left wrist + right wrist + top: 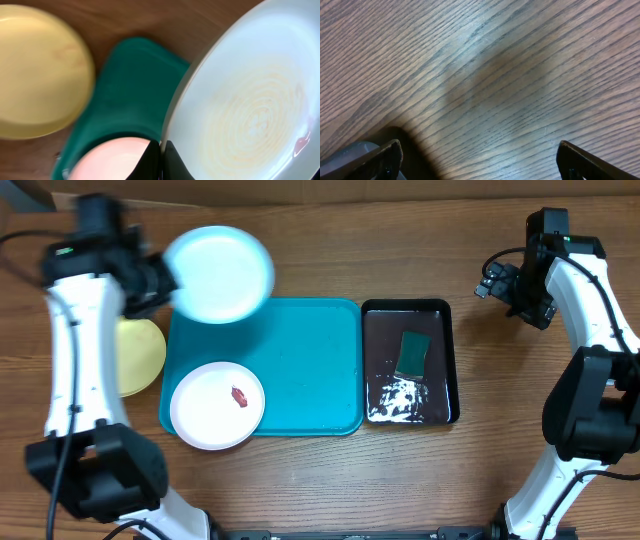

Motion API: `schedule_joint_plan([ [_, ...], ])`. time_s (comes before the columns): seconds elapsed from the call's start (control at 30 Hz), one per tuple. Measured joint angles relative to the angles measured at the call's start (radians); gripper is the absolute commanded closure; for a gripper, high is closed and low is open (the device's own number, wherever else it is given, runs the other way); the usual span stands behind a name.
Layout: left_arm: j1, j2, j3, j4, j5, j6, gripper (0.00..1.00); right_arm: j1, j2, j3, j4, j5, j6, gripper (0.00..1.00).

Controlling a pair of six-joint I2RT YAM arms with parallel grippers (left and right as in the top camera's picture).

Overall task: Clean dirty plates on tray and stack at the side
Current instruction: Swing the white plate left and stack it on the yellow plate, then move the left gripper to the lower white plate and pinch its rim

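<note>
Items on the wooden tabletop [300, 480], as seen from above:

1. Turquoise tray [300, 360]: large, rectangular, with rounded corners. It lies flat in the middle of the tabletop.
2. White plate [205, 418]: sits inside the turquoise tray at its near left corner. One red-brown food bit [238, 395] lies on it, a little right of centre.
3. Pale blue plate [250, 100]: lifted off the surface and hanging over the tray's far left corner. Part of it reaches past the tray's far edge. Its face shows faint tan ring-shaped smears and a small reddish mark close to the rim. It looks blurred from overhead.
4. Yellow plate [140, 355]: rests directly on the tabletop just left of the tray, partly under the left arm.
5. Black tray [440, 360]: smaller and glossy, it stands just beside the turquoise tray's right edge. It holds a green sponge [412, 352] near its middle and a patch of white foam [395, 398] at its near end.
6. Left tool [161, 157]: pinched tight on the rim of the pale blue plate, fingers nearly meeting.
7. Right tool [480, 162]: fingers spread wide with nothing between them. It is over bare wood at the far right, well apart from both trays.
</note>
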Motion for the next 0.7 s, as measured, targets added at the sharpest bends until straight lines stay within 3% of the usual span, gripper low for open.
schedule_joint_plan([
  [0.17, 0.238, 0.000, -0.005, -0.018, 0.006, 0.000, 0.96, 0.000, 0.000, 0.000, 0.001, 0.000, 0.000, 0.00],
  [0.37, 0.430, 0.000, -0.093, 0.063, -0.010, -0.002, 0.96, 0.000, 0.000, 0.000, 0.000, 0.000, 0.000, 0.00],
  [0.7, 0.500, 0.000, -0.410, 0.337, -0.080, -0.031, 0.96, 0.000, 0.000, 0.000, 0.000, 0.000, 0.000, 0.00],
])
